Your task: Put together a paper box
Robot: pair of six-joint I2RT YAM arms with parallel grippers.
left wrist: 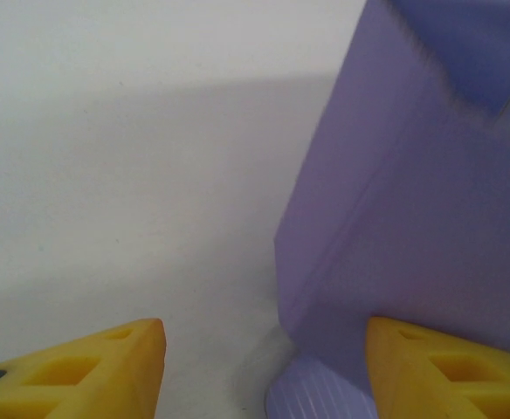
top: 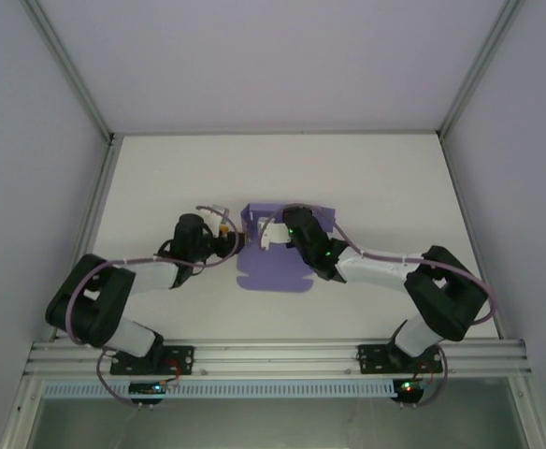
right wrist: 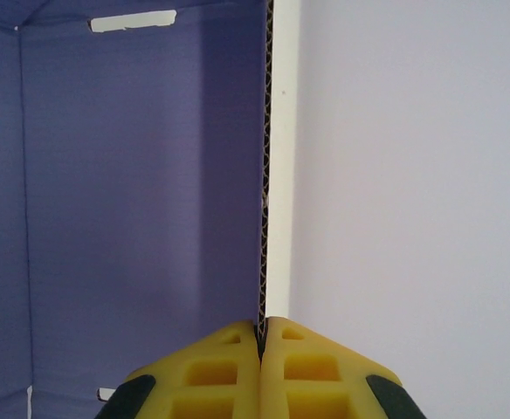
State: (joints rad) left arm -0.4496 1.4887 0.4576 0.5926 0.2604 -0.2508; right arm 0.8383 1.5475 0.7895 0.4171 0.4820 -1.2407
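**A:** Box?
**B:** Paper box point(top: 275, 273), lavender corrugated card, mid-table. It's partly folded: walls up, rounded near end lying flat.
**A:** Fingers?
**B:** My right gripper point(right wrist: 261, 336) is pressed together on a raised wall's fluted edge, purple inside and outside. My left gripper point(left wrist: 268, 340) is spread wide, yellow tips, at the box's left wall.
**A:** Surface, room?
**B:** Matte white table point(top: 161, 178), pale enclosure walls point(top: 30, 103), aluminium rail point(top: 273, 355) along the near edge.
**A:** Unclear?
**B:** From above, my right wrist hides the box's right side. Can't tell if my left fingers touch card.
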